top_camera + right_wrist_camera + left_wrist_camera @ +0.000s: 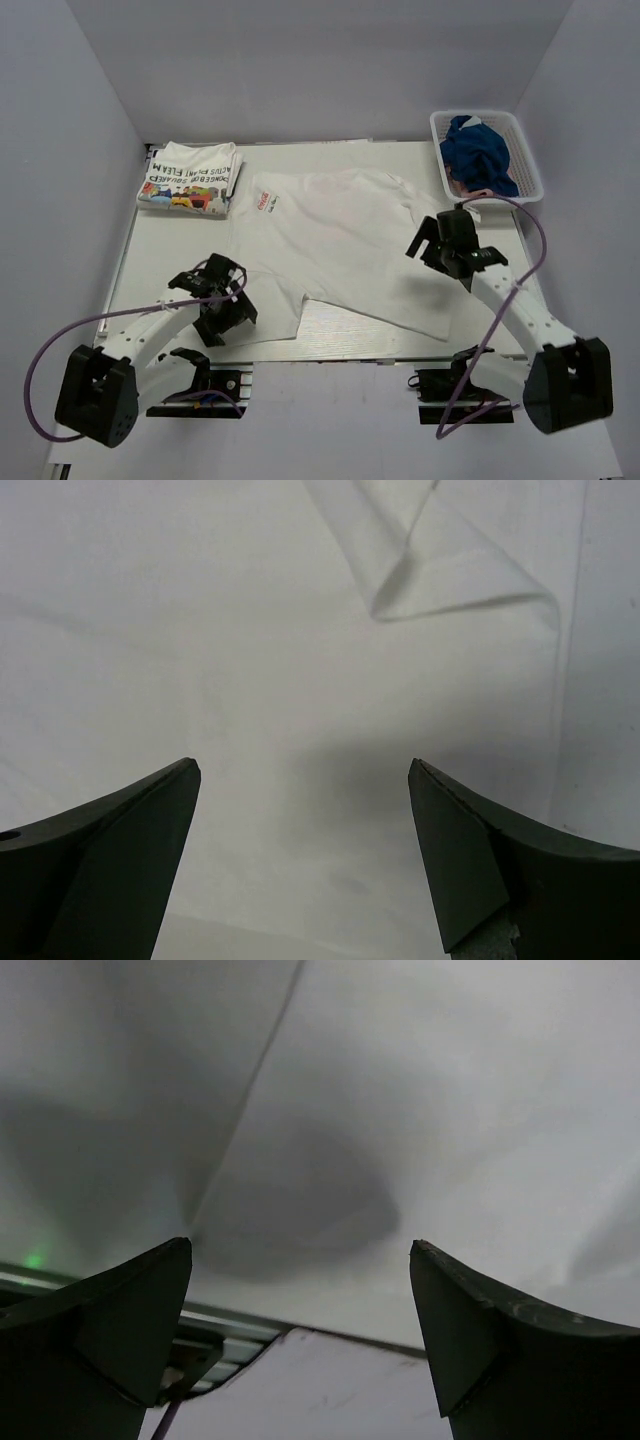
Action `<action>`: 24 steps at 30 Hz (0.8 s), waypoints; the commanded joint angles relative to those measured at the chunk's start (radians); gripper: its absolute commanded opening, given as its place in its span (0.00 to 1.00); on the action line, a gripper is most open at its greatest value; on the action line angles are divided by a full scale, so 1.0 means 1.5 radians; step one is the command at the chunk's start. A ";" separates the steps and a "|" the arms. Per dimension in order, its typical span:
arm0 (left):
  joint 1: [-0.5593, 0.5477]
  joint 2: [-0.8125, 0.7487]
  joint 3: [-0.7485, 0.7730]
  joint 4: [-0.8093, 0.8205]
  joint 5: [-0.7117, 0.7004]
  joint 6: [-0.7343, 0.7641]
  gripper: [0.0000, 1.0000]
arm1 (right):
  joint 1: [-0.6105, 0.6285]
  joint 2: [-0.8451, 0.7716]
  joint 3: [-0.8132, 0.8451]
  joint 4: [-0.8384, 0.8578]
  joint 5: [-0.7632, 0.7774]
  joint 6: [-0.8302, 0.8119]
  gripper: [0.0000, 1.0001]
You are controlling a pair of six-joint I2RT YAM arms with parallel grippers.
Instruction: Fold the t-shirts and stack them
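Observation:
A white t-shirt (340, 245) with a small red chest print (265, 200) lies spread flat in the middle of the table. A second t-shirt (190, 178), folded, with black lettering and a colour graphic, sits at the back left. My left gripper (225, 303) hovers open at the spread shirt's near-left edge. In the left wrist view the white cloth (420, 1110) fills the frame above the open gripper (300, 1260), nothing between the fingers. My right gripper (440, 245) is open over the shirt's right side. In the right wrist view a folded-over sleeve (440, 570) lies beyond the open gripper (303, 775).
A white mesh basket (437, 125) at the back right holds a blue cloth (480, 150). Grey walls close in the table on the left, back and right. The table's near edge with its metal rail (215, 1345) shows just below the shirt's hem.

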 commanded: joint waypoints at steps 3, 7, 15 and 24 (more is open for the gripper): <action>-0.028 0.052 -0.011 -0.044 0.061 -0.017 0.98 | -0.004 -0.136 -0.050 -0.101 -0.020 0.044 0.90; -0.052 0.084 -0.004 -0.084 0.020 -0.070 0.92 | -0.004 -0.156 -0.056 -0.151 -0.019 0.034 0.90; -0.058 0.200 0.013 0.008 -0.038 -0.091 0.46 | -0.002 -0.158 -0.084 -0.225 -0.084 0.019 0.90; -0.058 0.125 0.050 0.074 -0.068 -0.046 0.00 | 0.002 -0.167 -0.137 -0.288 -0.135 0.038 0.90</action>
